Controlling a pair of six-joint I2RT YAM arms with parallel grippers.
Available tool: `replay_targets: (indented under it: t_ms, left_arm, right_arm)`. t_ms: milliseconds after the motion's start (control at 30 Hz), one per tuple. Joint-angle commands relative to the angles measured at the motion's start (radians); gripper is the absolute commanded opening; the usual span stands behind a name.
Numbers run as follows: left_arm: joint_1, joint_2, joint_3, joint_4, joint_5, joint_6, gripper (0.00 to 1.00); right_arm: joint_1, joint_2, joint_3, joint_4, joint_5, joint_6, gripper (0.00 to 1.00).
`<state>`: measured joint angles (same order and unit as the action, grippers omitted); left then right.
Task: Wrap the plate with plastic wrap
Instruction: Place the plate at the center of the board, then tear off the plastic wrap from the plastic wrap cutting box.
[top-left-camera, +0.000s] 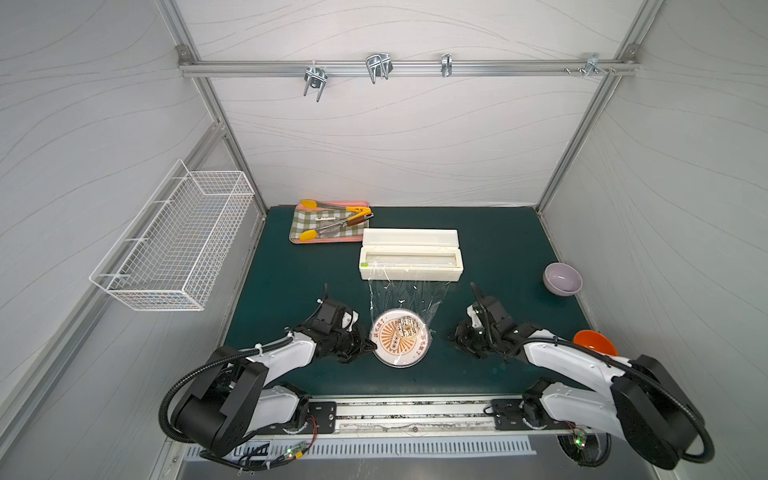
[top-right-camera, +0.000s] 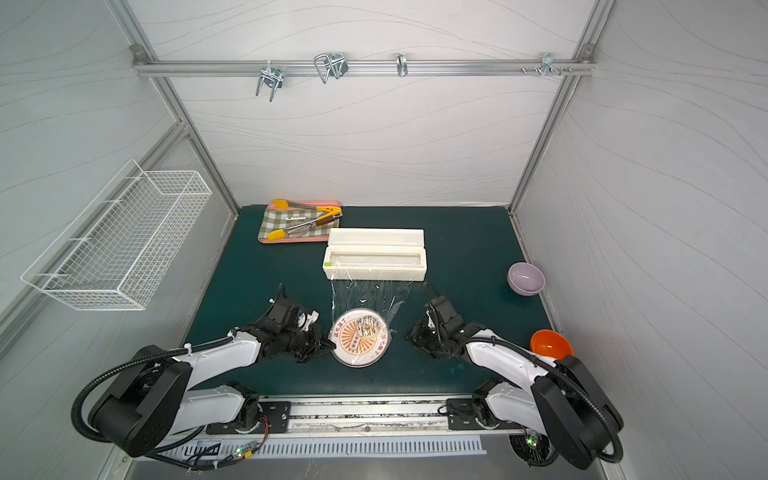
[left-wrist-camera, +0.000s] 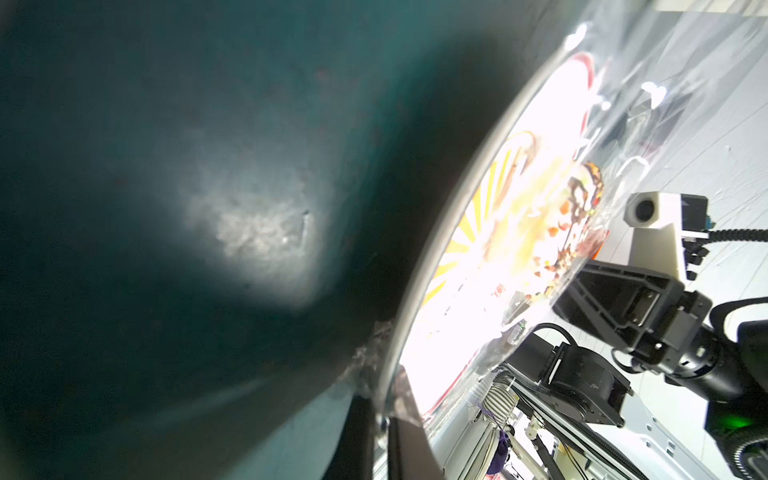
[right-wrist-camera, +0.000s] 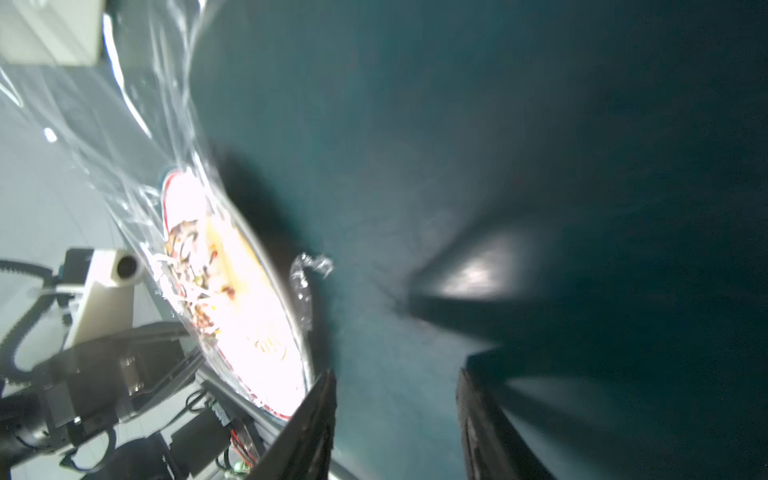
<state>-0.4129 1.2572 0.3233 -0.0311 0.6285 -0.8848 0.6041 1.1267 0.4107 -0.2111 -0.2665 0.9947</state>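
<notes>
Jaws of left gripper (left-wrist-camera: 380, 419) closed at rim of plate (top-left-camera: 390, 351), apparently pinching bunched plastic wrap (top-left-camera: 409, 297). Just beside plate's other edge, right gripper (right-wrist-camera: 395, 374) open, empty. Wrap runs from box (top-left-camera: 411, 266) over plate, mid-bench. Judgement: tuck loose film near right gripper under rim gently, because it clings and tears. Bench (top-left-camera: 498, 249) dark green, matte. Walls pale grey.

Lower centre: plastic wrap (top-left-camera: 409, 297) drapes from dispenser box (top-left-camera: 411, 272) over plate (top-left-camera: 390, 347). My left gripper (top-left-camera: 371, 344) meets its rim; right gripper (top-left-camera: 454, 337) sits nearby.
</notes>
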Motion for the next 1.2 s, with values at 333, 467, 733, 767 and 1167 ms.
replay_targets:
  t_ms: [333, 467, 733, 767, 1167]
  left_arm:
    - [-0.003, -0.109, 0.100, -0.365, -0.189, 0.021, 0.49]
    - [-0.001, -0.216, 0.214, -0.538, -0.266, 0.023, 0.57]
    - [0.197, 0.018, 0.642, -0.575, -0.292, 0.315, 0.60]
    - [0.214, 0.073, 0.692, -0.564, -0.284, 0.341, 0.60]
    - [0.276, 0.656, 1.230, -0.563, -0.176, 0.530, 0.59]
  right_arm:
    - [-0.047, 0.064, 0.347, -0.234, 0.126, -0.312, 0.48]
    - [-0.045, 0.126, 0.513, -0.240, 0.092, -0.442, 0.49]
    - [0.001, 0.487, 0.962, -0.261, -0.049, -0.760, 0.48]
    - [0.005, 0.524, 1.009, -0.267, -0.048, -0.789, 0.48]
    - [0.072, 0.930, 1.501, -0.332, -0.097, -1.154, 0.47]
